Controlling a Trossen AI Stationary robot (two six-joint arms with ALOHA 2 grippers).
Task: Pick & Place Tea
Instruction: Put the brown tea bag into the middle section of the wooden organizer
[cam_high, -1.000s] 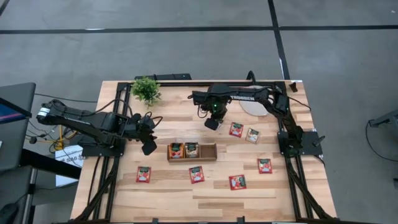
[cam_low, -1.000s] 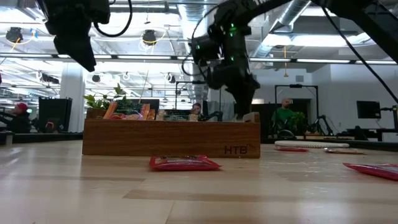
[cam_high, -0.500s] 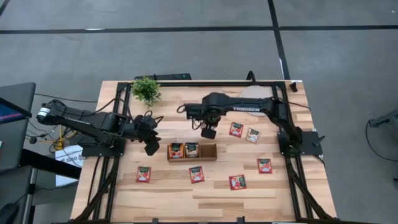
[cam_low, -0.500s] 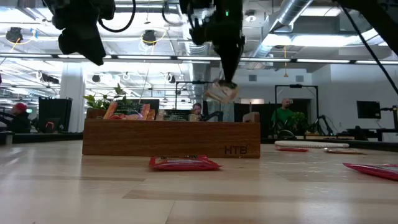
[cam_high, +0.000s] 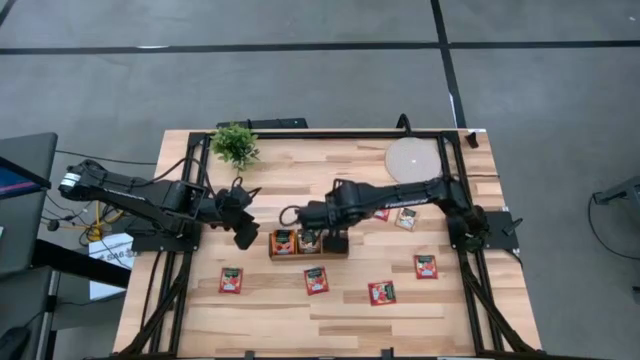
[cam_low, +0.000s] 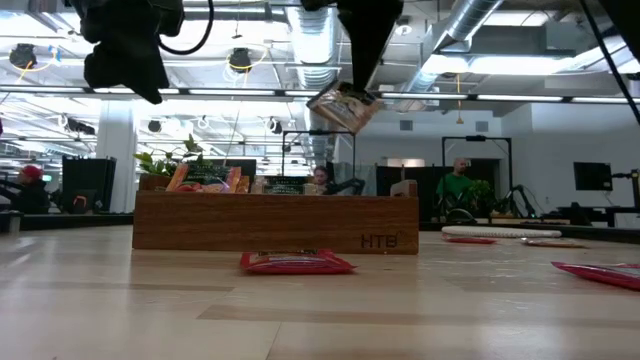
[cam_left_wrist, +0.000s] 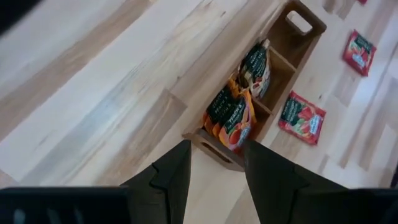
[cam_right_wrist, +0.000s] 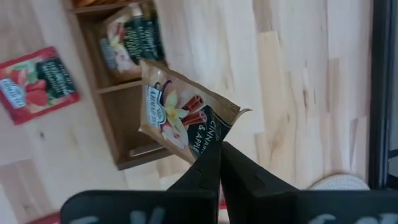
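Your right gripper (cam_right_wrist: 217, 163) is pinched shut on one corner of a beige sachet (cam_right_wrist: 180, 119), which hangs in the air over the wooden tray (cam_high: 340, 251). From overhead, the right arm reaches across the table and ends above the tray's empty end compartment. At table height the beige sachet dangles tilted, well clear of the tray's rim.

Your left gripper (cam_left_wrist: 214, 163) hovers just beside the tray's other end, fingers parted about a third of the way with nothing between them. The compartment nearest it holds orange sachets (cam_left_wrist: 229, 118) standing on edge; the middle one holds a paler sachet (cam_left_wrist: 256, 65), though how many packets sit in each is hard to tell.

More tea lies flat on the table: four red sachets in front of the tray (cam_high: 231, 280) (cam_high: 317, 281) (cam_high: 381, 292) (cam_high: 426, 266), and a beige one (cam_high: 406, 218) near the right arm. A small potted plant (cam_high: 235, 145) and a pale round disc (cam_high: 408, 157) sit at the far edge.
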